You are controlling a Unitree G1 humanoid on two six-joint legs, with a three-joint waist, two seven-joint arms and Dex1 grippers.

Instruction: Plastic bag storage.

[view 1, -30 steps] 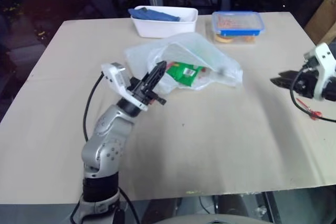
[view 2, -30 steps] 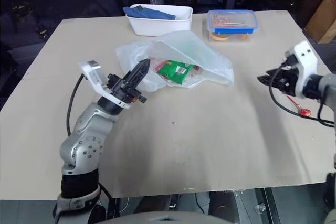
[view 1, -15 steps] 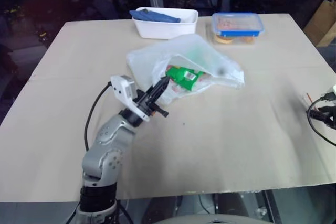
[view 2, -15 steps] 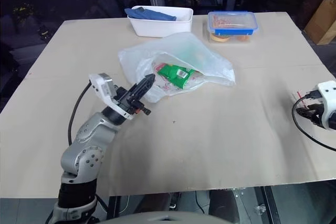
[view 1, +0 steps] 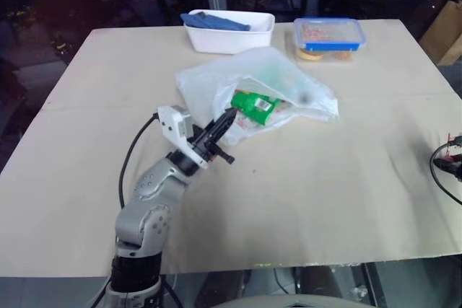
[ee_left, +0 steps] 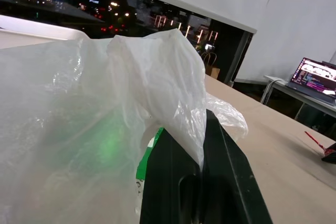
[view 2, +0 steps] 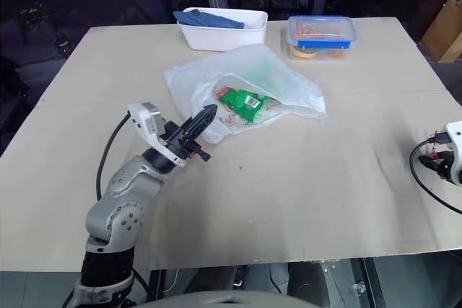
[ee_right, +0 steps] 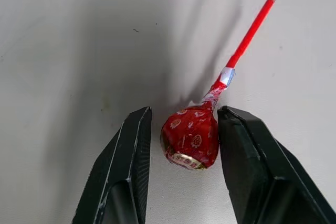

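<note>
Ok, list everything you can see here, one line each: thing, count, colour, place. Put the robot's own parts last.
table: one, beige, under everything.
plastic bag: one, translucent white, middle of the table, its near edge pinched by the left gripper.
snack packet: one, green, inside the plastic bag.
tub: one, white, far edge of the table, something blue lying in it.
lidded box: one, clear with a blue lid, far edge, to the right of the tub.
lollipop: one, red wrapper and red stick, lying on the table at its right edge, between the right gripper's fingers.
left gripper: one, black fingers, shut on the plastic bag.
right gripper: one, black fingers, open around the lollipop's head.
</note>
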